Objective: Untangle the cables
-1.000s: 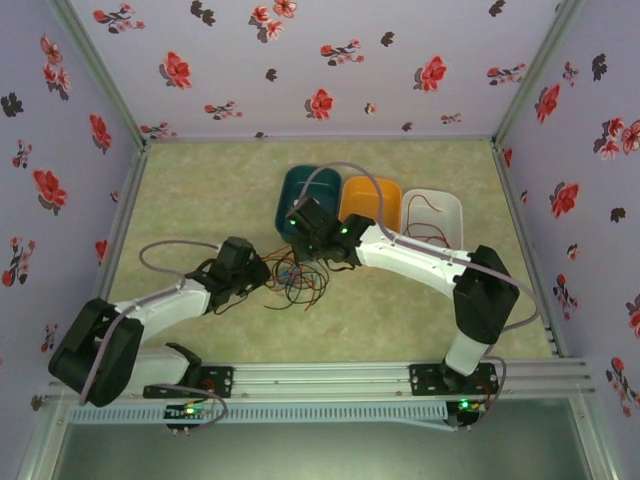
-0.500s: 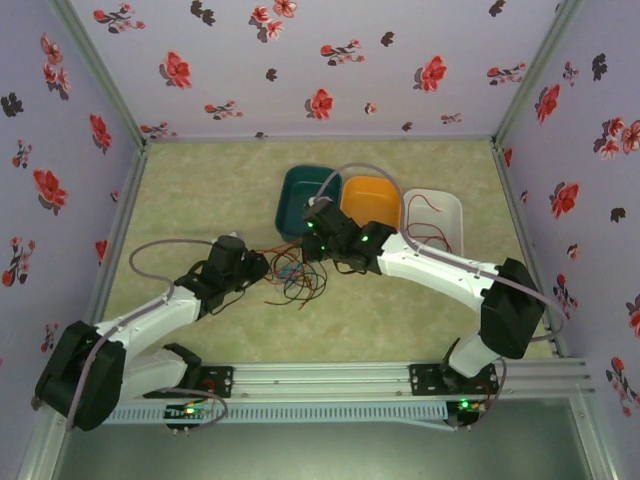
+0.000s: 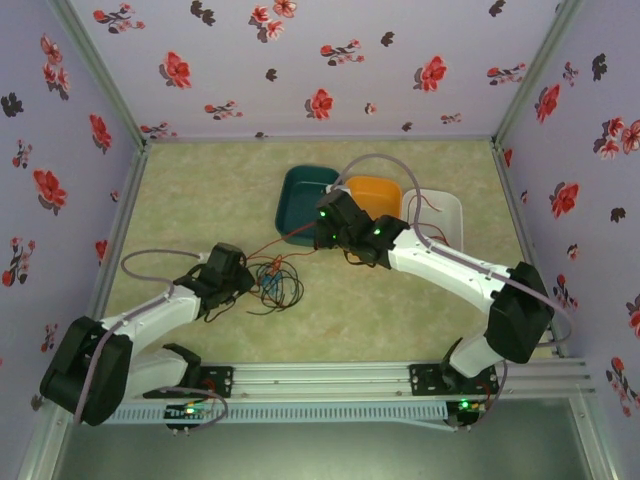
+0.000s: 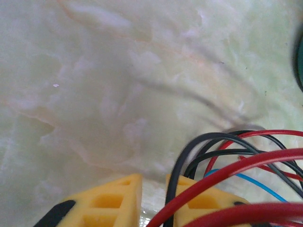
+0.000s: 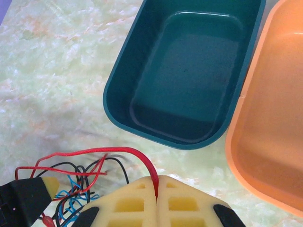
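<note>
Cables [image 3: 275,285]: a small knot of red, black and blue wires. It lies on the table [image 3: 190,190] just ahead of the left gripper [image 4: 154,189], on the near side of the teal tray [image 5: 184,80].

Detail: one red cable [image 5: 118,151] leads out of the knot up to the right gripper [image 5: 156,182], whose fingers are pressed together on it (the wire vanishes into the seam).

Left gripper: fingers narrowly parted, with a red and a black wire seen at the gap. Wires cross over one finger and into the gap between the two.

Risks:
- With the knot unanchored, a pull on the red strand would likely drag the whole bundle along instead of freeing it.
- The loops could cinch tighter.
- The thin wire may slip from the pinch.
- Strands draped over the left finger could snag.
</note>
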Controlling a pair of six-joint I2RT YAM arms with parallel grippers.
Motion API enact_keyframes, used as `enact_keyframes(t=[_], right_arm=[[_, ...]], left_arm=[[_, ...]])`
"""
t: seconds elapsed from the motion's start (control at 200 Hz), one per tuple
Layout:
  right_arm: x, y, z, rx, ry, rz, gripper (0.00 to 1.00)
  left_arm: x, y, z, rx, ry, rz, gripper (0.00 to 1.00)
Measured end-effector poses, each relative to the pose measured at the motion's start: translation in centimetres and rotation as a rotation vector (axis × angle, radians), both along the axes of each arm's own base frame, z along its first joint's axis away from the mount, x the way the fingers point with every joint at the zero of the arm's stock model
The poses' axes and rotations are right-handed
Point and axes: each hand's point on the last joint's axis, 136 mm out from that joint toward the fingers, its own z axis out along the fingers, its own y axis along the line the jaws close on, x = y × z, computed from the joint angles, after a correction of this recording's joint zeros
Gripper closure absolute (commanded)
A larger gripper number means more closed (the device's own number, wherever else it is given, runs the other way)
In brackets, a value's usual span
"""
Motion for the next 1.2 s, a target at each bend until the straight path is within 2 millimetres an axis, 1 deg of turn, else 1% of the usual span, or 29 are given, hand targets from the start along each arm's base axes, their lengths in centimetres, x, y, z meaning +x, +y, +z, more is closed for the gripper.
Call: enact_keyframes(t=[0.11, 0.245, 0.31, 0.47, 0.565, 0.795, 0.91, 1.035, 1.095, 1.2], right_arm=[[0.2, -0.3, 0.0, -0.014, -0.009, -0.014, 1.00], [0.2, -1.4, 0.2, -0.052, -0.027, -0.035, 1.00], [0.1, -1.8, 0.8, -0.056, -0.040, -0.037, 1.00], [-0.4, -3.2, 3.6, -0.038, -0.094, -0.048, 1.00], [-0.8, -3.8, 4.7, -0.030, -0.115, -0.042, 1.00], [-1.6, -5.8, 5.1, -0.070, -0.137, -0.056, 1.00], [-2.2, -6.8, 6.1, -0.062, -0.160, -0.062, 1.00], [-2.5, -8.7, 7.8, -0.049, -0.206, -0.100, 1.00], [-2.3, -10.2, 8.9, -0.047, -0.238, -0.145, 1.00], [-2.0, -12.8, 10.7, -0.043, -0.293, -0.227, 1.00]], left_arm=[[0.0, 0.0, 0.0, 0.001, 0.000, 0.001, 0.81], [0.1, -0.1, 0.1, -0.003, -0.006, 0.000, 0.83], [0.3, -0.3, 0.3, -0.012, -0.015, -0.003, 0.83], [0.7, -0.7, 0.7, -0.032, -0.038, -0.012, 0.86], [1.2, -1.2, 1.3, -0.056, -0.064, -0.023, 0.87], [2.0, -2.4, 2.7, -0.104, -0.116, -0.056, 0.88], [2.4, -3.1, 3.6, -0.132, -0.143, -0.079, 0.86], [2.6, -3.3, 4.0, -0.140, -0.152, -0.082, 0.84], [2.3, -3.0, 3.6, -0.126, -0.137, -0.075, 0.82], [1.8, -1.6, 2.4, -0.078, -0.097, -0.041, 0.80]])
